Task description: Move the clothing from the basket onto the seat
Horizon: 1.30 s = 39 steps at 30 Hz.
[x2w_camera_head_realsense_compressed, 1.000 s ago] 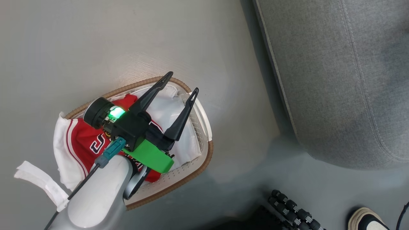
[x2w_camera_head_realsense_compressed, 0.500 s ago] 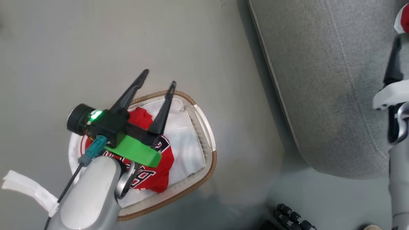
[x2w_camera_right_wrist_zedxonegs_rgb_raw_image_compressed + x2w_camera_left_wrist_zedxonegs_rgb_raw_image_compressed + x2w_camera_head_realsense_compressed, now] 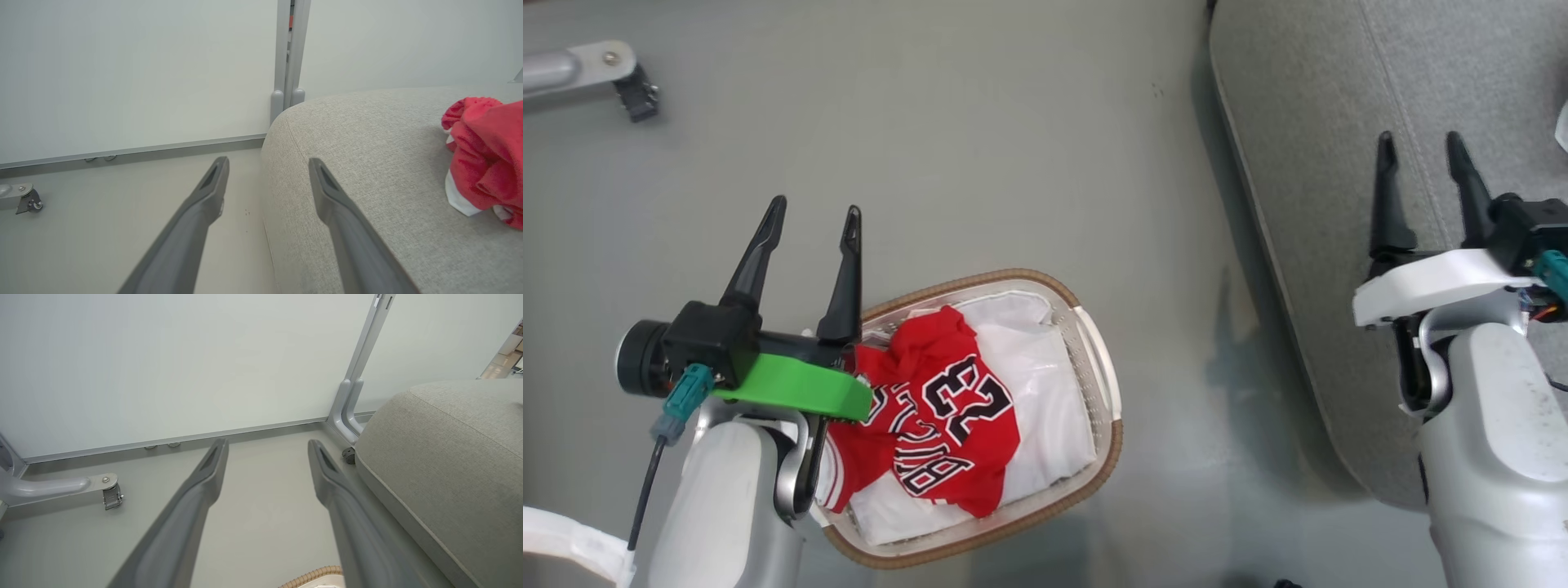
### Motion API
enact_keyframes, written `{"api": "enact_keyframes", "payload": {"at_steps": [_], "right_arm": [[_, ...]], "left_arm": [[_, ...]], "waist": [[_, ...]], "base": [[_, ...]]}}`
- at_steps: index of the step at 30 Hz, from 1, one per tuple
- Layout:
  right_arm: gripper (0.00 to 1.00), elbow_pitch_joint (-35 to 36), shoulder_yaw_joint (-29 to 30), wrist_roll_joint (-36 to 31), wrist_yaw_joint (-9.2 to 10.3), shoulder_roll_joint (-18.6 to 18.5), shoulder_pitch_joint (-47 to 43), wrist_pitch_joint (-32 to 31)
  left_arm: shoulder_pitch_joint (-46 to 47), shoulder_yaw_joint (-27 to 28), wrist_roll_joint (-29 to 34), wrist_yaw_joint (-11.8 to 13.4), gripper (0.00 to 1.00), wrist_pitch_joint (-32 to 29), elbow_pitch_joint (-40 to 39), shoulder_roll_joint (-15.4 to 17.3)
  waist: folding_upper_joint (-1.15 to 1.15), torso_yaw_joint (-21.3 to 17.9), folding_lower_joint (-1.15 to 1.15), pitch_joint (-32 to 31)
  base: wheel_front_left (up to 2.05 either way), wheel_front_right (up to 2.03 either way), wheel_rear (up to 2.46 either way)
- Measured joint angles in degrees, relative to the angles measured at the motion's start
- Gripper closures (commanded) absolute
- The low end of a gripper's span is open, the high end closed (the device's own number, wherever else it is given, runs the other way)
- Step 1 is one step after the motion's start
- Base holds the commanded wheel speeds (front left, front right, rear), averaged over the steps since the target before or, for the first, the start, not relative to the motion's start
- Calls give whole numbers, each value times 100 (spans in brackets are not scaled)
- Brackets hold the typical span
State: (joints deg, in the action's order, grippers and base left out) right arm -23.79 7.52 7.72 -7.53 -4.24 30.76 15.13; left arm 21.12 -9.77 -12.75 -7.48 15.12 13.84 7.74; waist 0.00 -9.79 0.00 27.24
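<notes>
The 23 jersey [image 3: 939, 408] lies in the basket [image 3: 1116, 437], just right of the nearer, spread left gripper [image 3: 813, 216]; the right gripper [image 3: 1419, 147], also spread, hangs over the seat [image 3: 1307, 204] near red cloth [image 3: 486, 155], probably shorts.

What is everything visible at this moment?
Oval perforated plastic laundry basket: one, white with brown woven rim, on the floor.
Jersey numbered 23: one, red, in the basket.
Folded cloth: one, white, inside the basket.
Fabric sofa seat cushion: one, light grey, right of the basket.
Crumpled garment with white trim: one, red, on the seat cushion.
Metal frame feet with casters: two, grey, by the wall.
Left tool: one, dark, open, empty, beside the basket.
Right tool: one, dark, open, empty, over the cushion.
</notes>
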Motion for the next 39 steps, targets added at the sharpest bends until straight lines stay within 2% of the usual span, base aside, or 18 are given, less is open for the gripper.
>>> {"api": "enact_keyframes", "payload": {"at_steps": [9, 16, 24, 39], "right_arm": [[0, -105, -915, 74, 0, 132, 26, 0], [0, -156, -1230, 441, 0, 143, -275, 0], [0, -209, -1354, 538, 0, 142, -796, 0], [0, -324, -1319, 546, 0, 141, -1525, 0]], "left_arm": [[-218, 887, 346, -1, 0, 0, 287, -343], [-433, 1255, 572, 2, 0, 0, 349, -452], [-857, 1377, 577, 51, 0, 0, 430, -476], [-1575, 1152, 271, 296, 0, 0, 521, -483]], "waist": [[0, 420, 0, -466], [0, 629, 0, -874], [0, 734, 0, -1335], [0, 784, 0, -2178]], "base": [[0, 0, 0], [0, 0, 0], [0, 0, 0], [0, 0, 0]]}}
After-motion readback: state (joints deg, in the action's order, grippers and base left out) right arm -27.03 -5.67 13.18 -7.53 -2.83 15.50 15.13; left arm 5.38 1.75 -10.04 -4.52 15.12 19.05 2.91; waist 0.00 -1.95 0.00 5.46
